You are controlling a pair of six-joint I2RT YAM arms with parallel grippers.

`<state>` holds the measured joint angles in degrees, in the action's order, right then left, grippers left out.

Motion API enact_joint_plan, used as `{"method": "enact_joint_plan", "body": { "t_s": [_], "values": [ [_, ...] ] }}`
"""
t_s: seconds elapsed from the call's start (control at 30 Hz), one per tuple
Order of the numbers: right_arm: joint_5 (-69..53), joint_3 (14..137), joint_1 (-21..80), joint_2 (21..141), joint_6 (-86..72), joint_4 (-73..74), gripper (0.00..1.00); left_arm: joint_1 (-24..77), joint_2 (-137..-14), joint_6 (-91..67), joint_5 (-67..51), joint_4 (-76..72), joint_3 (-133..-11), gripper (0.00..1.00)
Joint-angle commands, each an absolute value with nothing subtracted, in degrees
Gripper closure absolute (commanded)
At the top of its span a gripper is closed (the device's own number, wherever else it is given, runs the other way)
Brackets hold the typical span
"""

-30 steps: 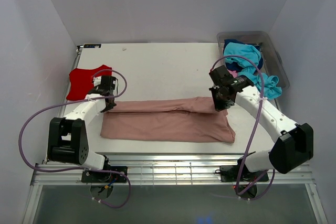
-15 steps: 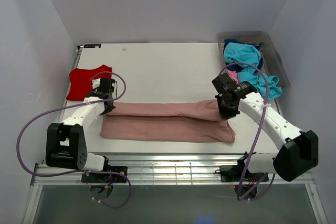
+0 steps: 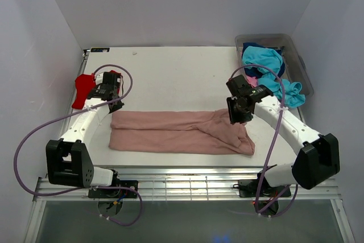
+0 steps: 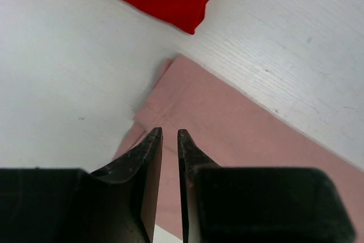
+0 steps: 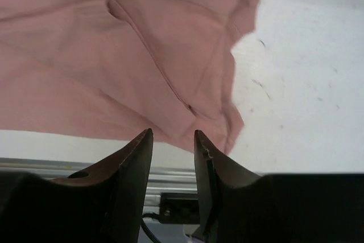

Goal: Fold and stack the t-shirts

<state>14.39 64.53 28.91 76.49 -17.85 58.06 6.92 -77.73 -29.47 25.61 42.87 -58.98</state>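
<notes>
— Where is the dusty-pink cloth t-shirt (image 3: 179, 132)?
— Folded into a long band across the white tabletop (image 3: 170, 78), with a red folded tee (image 3: 84, 86) beyond its left end.
— And the tools?
— The left tool (image 4: 169, 135) is slightly parted and the right tool (image 5: 173, 135) wider. Both are empty, above the band's ends.

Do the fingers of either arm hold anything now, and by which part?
Nothing is held: the left gripper and right gripper are empty, above the dusty-pink t-shirt.
</notes>
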Motion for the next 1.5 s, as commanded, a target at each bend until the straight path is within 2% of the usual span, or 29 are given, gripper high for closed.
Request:
{"method": "enact_joint_plan", "body": {
  "t_s": [0.0,0.13,0.3,0.5,1.0,1.17,1.27,1.3,1.47],
  "values": [
    [6.4,66.1,29.2,80.8,-14.5,44.9,0.59,7.0,-79.5,-31.4,20.0,41.4,-60.4,0.73],
    [1.6,66.1,29.2,85.8,-12.6,36.1,0.59,9.4,-83.7,-32.9,18.5,40.3,-60.5,0.73],
    [-1.2,70.4,29.2,94.5,-10.6,34.8,0.59,11.3,-85.0,-33.9,18.4,40.3,-60.1,0.73],
    [-0.5,71.8,29.2,99.4,-9.7,33.9,0.59,11.8,-84.5,-33.3,19.6,40.3,-59.6,0.73],
    [4.5,67.9,29.1,98.0,-8.0,34.6,0.59,11.9,-85.6,-33.0,18.5,39.6,-59.2,0.73],
    [2.8,67.2,29.2,98.7,-8.1,34.7,0.59,11.8,-85.1,-32.9,18.5,39.5,-58.8,0.73],
    [2.0,66.3,29.1,98.2,-8.5,34.0,0.77,11.9,-85.1,-32.9,18.6,39.5,-58.8,0.73],
    [1.7,66.0,29.2,97.8,-8.7,34.0,0.9,11.9,-85.0,-32.9,18.6,39.5,-58.8,0.73],
    [0.5,65.3,29.6,93.5,-8.8,35.2,0.92,11.9,-85.3,-32.7,18.6,39.4,-58.8,0.73]
  ]
}}
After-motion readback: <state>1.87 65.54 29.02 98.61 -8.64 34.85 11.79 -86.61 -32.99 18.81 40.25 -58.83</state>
